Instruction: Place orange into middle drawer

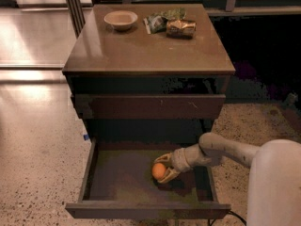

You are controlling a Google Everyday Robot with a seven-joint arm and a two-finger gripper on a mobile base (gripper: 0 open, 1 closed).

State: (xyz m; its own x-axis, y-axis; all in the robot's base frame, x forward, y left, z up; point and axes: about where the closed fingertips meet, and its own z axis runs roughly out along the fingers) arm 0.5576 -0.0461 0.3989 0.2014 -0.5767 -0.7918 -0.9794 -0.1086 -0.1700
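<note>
We note middle drawer [117, 180] pulled open below bench [141, 55]. Arm enters from right. Gripper [160, 169] inside drawer, right of centre, low over greyish floor. Fingers [165, 158] clasp orange [158, 172], one above, one below. Orange lies within drawer walls; we cannot tell whether it touches floor. Upper drawer front [150, 106] closed, pale scratches visible. On bench top: beige bowl [121, 19] rear left; green packet [159, 20] and dented can [181, 28] just beside each other, rear centre-right.
</note>
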